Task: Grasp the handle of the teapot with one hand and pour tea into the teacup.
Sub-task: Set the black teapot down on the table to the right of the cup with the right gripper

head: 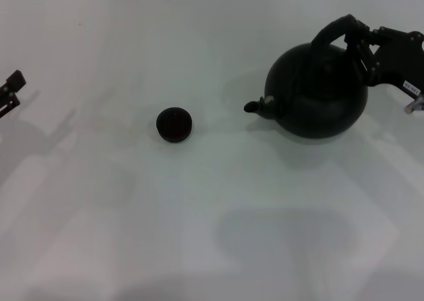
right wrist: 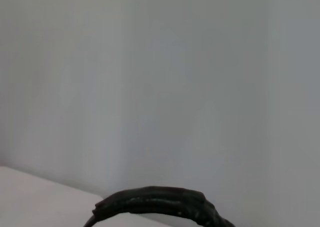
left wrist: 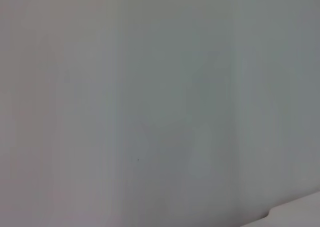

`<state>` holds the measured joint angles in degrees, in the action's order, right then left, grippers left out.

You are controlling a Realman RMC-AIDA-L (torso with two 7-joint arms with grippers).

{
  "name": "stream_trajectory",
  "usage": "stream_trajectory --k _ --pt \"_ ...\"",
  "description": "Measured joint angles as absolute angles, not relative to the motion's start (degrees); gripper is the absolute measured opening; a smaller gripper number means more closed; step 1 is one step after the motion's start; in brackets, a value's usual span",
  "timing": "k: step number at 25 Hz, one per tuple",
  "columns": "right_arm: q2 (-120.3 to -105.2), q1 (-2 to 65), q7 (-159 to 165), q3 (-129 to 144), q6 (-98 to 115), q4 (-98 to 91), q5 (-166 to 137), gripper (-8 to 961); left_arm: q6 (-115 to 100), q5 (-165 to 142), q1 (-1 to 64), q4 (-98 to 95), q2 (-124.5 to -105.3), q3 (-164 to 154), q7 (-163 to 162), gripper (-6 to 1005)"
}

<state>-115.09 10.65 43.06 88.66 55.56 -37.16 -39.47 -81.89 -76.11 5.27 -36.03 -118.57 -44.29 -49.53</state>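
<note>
Two grippers in the head view, one at each edge. Far left edge: left gripper [head: 11,89], only a black tip showing, parked well apart from everything; can't tell whether its fingers are apart or together. Its wrist view shows nothing but pale blank surface. Moving right, the teacup [head: 174,124] sits left of centre on the white table [head: 212,235], a tiny round matte black cup, no handle, upright, nothing touching it. Right of it, a clear gap, then the teapot [head: 318,92]: big round matte black body, short curved spout [head: 258,107] pointing left toward the cup, small silvery spot on the spout. The pot is held just above the table, far right part of the scene. The handle [head: 334,29], a thick black hoop, arches over the pot's top; in the right wrist view the handle [right wrist: 160,203] looks rough and wrapped. Right gripper [head: 361,39] comes in from the right edge, black fingers closed around the right side of the hoop, gripping it.
</note>
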Motion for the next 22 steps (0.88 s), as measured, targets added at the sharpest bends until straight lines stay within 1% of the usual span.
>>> stream_trajectory --k 22 --pt "-115.31 11.64 39.82 87.27 55.51 -32.75 -39.56 111 -83.18 -76.11 5.01 -36.04 -118.66 -44.29 -49.58 844"
